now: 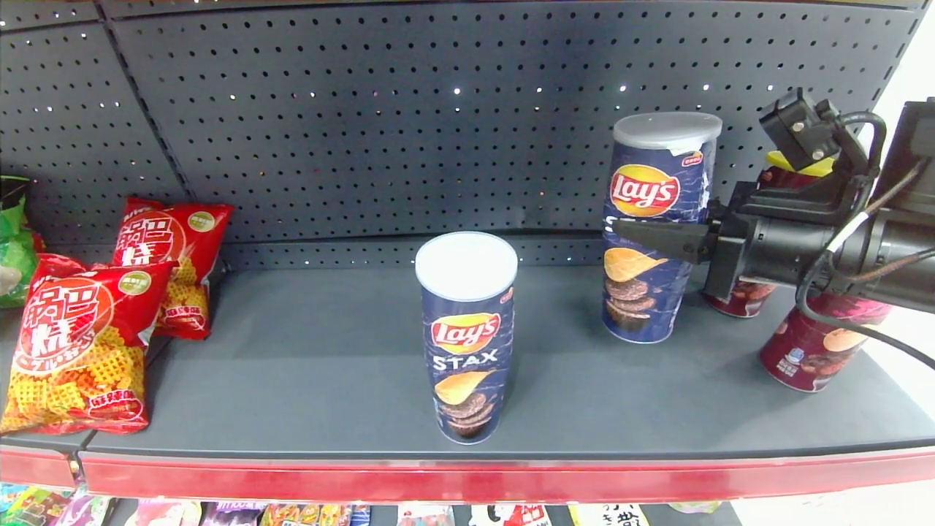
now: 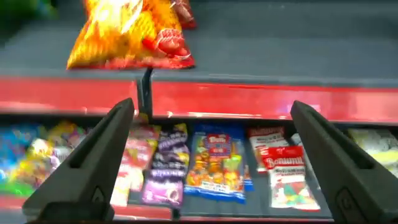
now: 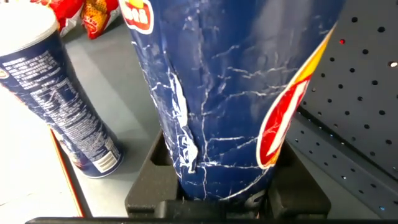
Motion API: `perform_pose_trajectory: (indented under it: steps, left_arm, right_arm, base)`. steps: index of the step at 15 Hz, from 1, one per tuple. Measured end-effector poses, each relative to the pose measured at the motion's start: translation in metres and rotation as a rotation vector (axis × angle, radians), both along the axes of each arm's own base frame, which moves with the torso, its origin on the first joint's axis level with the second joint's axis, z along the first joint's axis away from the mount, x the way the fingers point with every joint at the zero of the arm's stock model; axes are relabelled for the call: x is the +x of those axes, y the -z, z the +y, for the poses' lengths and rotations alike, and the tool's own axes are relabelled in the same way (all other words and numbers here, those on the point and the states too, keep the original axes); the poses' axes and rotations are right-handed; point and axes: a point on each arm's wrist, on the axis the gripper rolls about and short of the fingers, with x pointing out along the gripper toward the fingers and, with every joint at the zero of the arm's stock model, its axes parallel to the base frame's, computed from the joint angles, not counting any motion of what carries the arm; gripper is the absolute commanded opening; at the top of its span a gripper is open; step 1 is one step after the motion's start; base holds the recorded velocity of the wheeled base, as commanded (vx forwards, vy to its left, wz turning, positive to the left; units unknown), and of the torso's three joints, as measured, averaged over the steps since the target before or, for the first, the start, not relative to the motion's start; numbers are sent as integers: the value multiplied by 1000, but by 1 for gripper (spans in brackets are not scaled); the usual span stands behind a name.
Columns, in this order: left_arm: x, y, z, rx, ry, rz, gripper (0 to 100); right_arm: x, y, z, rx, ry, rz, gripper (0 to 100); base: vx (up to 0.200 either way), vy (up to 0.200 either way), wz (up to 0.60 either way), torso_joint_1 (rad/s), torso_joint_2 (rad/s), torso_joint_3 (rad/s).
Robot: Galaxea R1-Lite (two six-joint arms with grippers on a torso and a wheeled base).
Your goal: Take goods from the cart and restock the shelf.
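A dark-blue chip can [image 1: 661, 219] with a grey lid stands upright right of centre on the grey shelf [image 1: 329, 365], clasped at mid-height by the right gripper [image 1: 646, 237]. A second blue can [image 1: 467, 343], white-lidded, stands upright at frame centre near the shelf's red front lip, well apart from the first.

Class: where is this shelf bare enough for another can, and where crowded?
Bare grey shelf lies between the red snack bags and the front blue crisp can. Crowded rightward: right gripper gripping rear blue can, two maroon cans.
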Motion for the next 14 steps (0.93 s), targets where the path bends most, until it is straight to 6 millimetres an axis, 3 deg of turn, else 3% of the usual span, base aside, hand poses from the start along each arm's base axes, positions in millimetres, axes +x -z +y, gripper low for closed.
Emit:
perform_pose_trajectory:
  steps: [10, 14]
  left_arm:
    - [0, 0, 0, 10, 8, -3, 100]
    - [0, 0, 0, 10, 8, -2, 100]
  right_arm:
    - [8, -13, 5, 30, 1, -23, 0]
    - [22, -21, 32, 61, -50, -25, 0]
  base:
    - [0, 0, 0, 0, 0, 0]
    - [0, 0, 0, 0, 0, 0]
